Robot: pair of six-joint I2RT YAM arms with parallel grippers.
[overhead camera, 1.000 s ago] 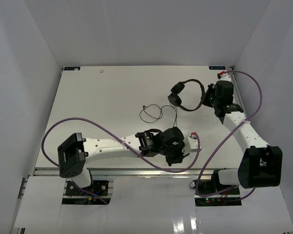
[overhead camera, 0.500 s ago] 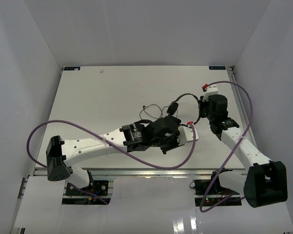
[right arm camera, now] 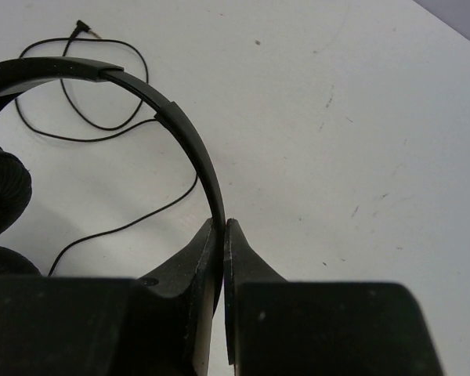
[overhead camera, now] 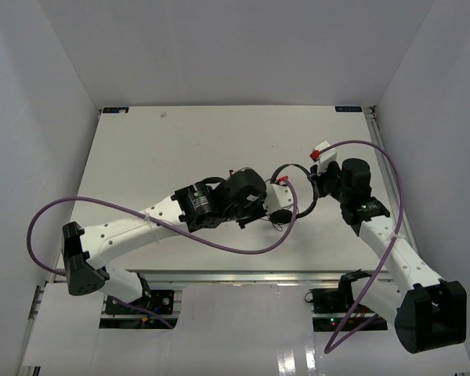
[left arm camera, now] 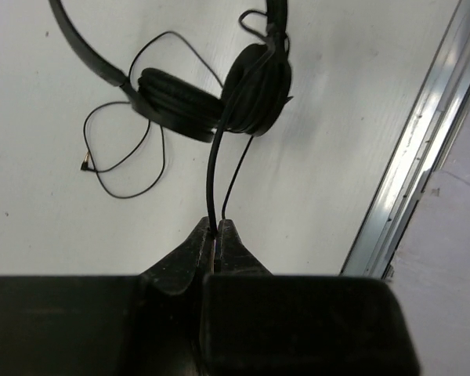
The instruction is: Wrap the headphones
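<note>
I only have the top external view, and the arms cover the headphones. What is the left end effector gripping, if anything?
Observer: The left wrist view shows the left end effector shut on the thin black cable, just below the earcup it runs up to.
Operator: And the right one, is it on an earcup or on the band?
Observer: On the band. In the right wrist view the right end effector is closed on the thin curved headband, away from both earcups.
</note>
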